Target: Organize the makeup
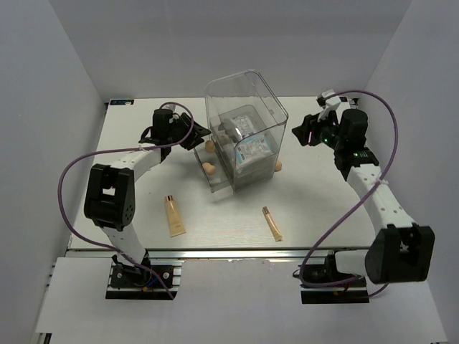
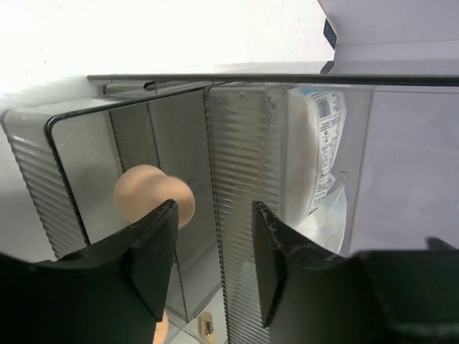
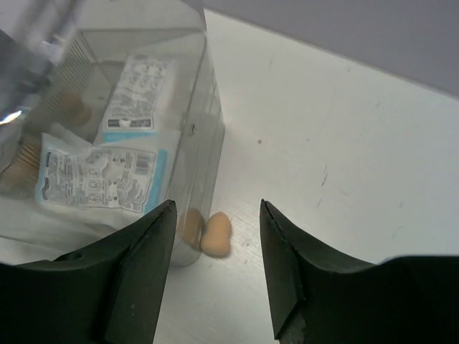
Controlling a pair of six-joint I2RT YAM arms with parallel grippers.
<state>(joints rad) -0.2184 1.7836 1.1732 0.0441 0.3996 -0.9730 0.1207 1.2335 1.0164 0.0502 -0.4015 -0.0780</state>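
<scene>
A clear plastic box (image 1: 244, 129) stands mid-table with white-and-blue packets (image 1: 251, 147) inside. Peach sponges lie outside it: two at its left (image 1: 209, 146) (image 1: 210, 169) and one at its right (image 1: 277, 165). Two tan tubes (image 1: 174, 215) (image 1: 272, 223) lie on the near table. My left gripper (image 1: 199, 136) is open at the box's left wall; in the left wrist view (image 2: 214, 208) a sponge (image 2: 152, 195) shows just past its left finger. My right gripper (image 1: 301, 132) is open and empty right of the box; in the right wrist view (image 3: 217, 208) it hangs above the right sponge (image 3: 216, 233).
The ribbed box wall (image 2: 244, 179) fills the gap ahead of my left fingers. Packets (image 3: 100, 179) show through the box in the right wrist view. White enclosure walls surround the table (image 1: 337, 208). Purple cables loop beside both arms.
</scene>
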